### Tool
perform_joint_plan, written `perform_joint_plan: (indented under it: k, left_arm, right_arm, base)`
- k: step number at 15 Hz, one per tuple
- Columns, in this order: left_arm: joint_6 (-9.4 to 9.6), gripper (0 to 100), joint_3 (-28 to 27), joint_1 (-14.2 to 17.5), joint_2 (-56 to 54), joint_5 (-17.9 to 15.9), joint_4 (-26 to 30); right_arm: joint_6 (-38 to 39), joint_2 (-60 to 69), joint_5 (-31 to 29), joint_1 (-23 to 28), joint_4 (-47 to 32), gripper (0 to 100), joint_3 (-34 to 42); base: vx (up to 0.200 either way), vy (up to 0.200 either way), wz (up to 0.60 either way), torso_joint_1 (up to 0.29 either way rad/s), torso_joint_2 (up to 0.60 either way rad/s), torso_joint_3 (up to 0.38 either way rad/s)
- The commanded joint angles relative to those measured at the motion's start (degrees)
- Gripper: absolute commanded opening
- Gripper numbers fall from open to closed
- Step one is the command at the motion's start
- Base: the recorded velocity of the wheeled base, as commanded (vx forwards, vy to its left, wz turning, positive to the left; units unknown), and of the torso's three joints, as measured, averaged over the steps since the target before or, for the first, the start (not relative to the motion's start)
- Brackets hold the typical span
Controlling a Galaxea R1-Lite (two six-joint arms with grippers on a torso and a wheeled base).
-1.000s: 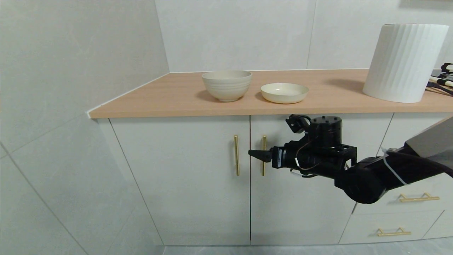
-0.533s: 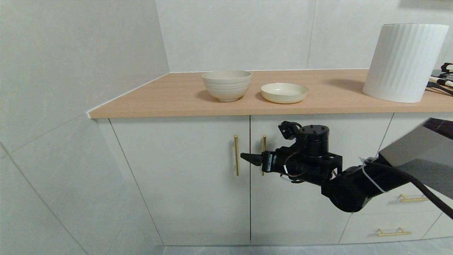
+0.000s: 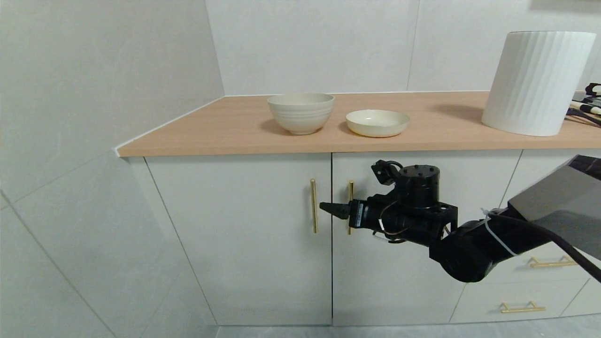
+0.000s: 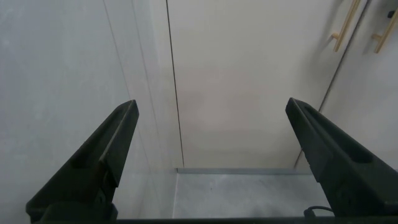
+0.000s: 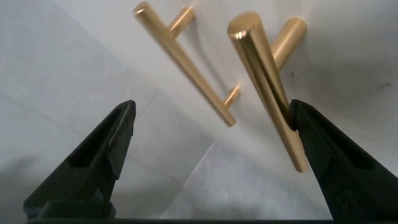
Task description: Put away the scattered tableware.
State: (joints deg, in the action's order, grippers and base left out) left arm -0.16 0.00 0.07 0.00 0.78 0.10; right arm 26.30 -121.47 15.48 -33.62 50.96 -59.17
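Got the right gripper (image 3: pixel 328 209) spread wide open and gripping nothing, parked level with the cabinet pulls: slim brass bar handle (image 3: pixel 313 205) at 9 o'clock from the tips, twin brass handle (image 3: pixel 350 188) at roughly 3 o'clock, tips poking into the gap between the two. From the wrist camera, looks like one bar tucked just inside a finger (image 5: pixel 329 162). Probably lined up that way to hook a handle and swing one of the white cabinet doors (image 3: pixel 244 234) open before stashing anything inside. Tableware well apart from the grasp though: ribbed beige ceramic bowl (image 3: pixel 300 112) up at 12 o'clock from the tips, shallow cream dish (image 3: pixel 377 123) at 1 o'clock, both resting side by side without touching on the light wooden countertop (image 3: pixel 211 131). Left gripper (image 4: pixel 211 162) likewise open and empty, down low facing the cabinet front. Tall white ribbed cylinder (image 3: pixel 535 82) way off at 2 o'clock.
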Motion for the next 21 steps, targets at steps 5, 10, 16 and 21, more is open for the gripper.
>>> perform_joint_plan:
  k: [5, 10, 16, 21]
  left_arm:
    - [-0.02, 100, 0.0, 0.0, 0.0, 0.0, 0.0]
    - [-0.02, 100, 0.0, 0.0, 0.0, 0.0, 0.0]
    - [-0.02, 100, 0.0, 0.0, 0.0, 0.0, 0.0]
    - [2.0, 100, 0.0, 0.0, 0.0, 0.0, 0.0]
  right_arm:
    - [0.1, 6.0, 3.8, -1.4, -0.8, 100, 5.6]
    - [0.1, 16.0, 4.3, -4.0, -0.8, 100, 17.6]
    - [1.1, 29.1, 10.3, -4.0, -0.8, 100, 31.2]
    - [1.6, 29.9, 10.1, -3.9, -0.5, 100, 33.9]
  base:
    - [0.0, 0.0, 0.0, 0.0, 0.0, 0.0]
    - [0.0, 0.0, 0.0, 0.0, 0.0, 0.0]
    - [0.0, 0.0, 0.0, 0.0, 0.0, 0.0]
    - [0.0, 0.0, 0.0, 0.0, 0.0, 0.0]
